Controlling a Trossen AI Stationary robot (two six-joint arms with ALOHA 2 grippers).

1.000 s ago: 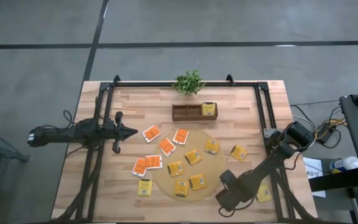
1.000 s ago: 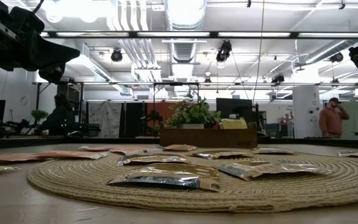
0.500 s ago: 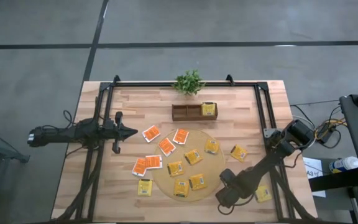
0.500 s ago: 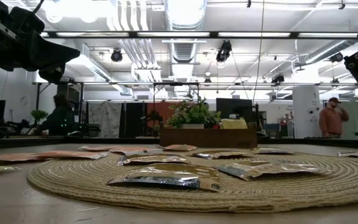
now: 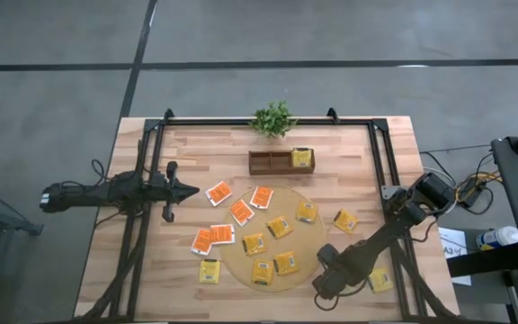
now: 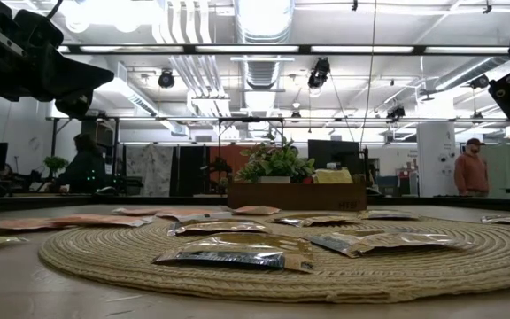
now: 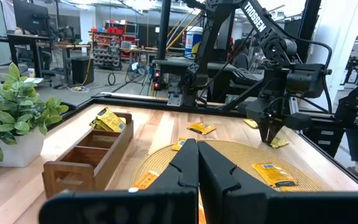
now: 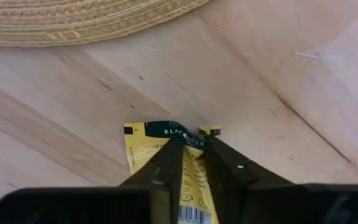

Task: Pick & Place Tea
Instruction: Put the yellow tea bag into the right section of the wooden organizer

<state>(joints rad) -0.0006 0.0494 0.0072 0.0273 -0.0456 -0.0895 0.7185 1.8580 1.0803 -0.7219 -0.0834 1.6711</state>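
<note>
Right pincer (image 8: pixel 191 155): fingers pinched on a yellow tea packet (image 8: pixel 166 163), lower right of the high view, beside the round mat (image 5: pixel 306 236).
Left pincer (image 7: pixel 197 163): closed, empty, left over the bench (image 5: pixel 349 171).

Pale planked wooden table (image 5: pixel 349 153), smooth and matt; round mat (image 6: pixel 414 266) of rough woven straw; glossy foil-like tea packets (image 6: pixel 224 255).

Yellow tea packet (image 8: pixel 166 163) (black band), tan woven mat (image 8: pixel 73 18)

Yellow and orange-red tea packets (image 5: pixel 280 227) scattered flat
</note>
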